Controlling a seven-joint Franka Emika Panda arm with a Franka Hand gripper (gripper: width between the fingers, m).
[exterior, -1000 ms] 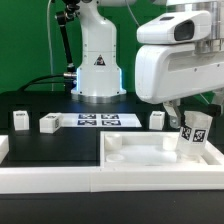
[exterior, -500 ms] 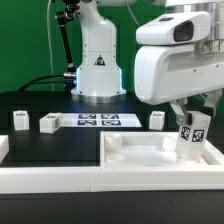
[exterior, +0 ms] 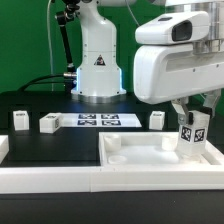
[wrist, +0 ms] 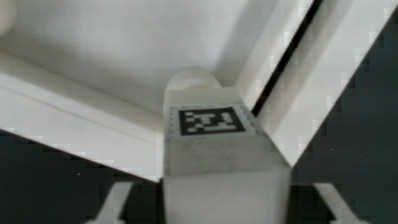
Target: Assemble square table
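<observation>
Between the fingers of the gripper (exterior: 190, 120) sits one white table leg (exterior: 192, 133), clamped near its upper end with the jaws closed to the leg's width. The wrist view confirms the grasp, the leg running out from the fingers with its tag (wrist: 212, 120) facing the camera. Directly beneath the gripper lies the tabletop slab (exterior: 140, 160), raised rim up. The leg stands in the slab's corner nearest the gripper, leaning slightly rather than standing plumb. The leg's lower end rests on the slab, and any mounting hole beneath it is hidden by the leg itself. Well away from the gripper, on the black surface beyond the slab, three loose legs (exterior: 49, 123), two upright and one on its side, sit apart: two far off past the marker board (exterior: 98, 121), one nearer. Assessment: the step in hand is seating this leg in the corner. To do it well, the leg should first be brought upright, then turned under a firm grip to screw it in. A tilted entry risks jamming. Release is advisable only once the leg stands seated.
</observation>
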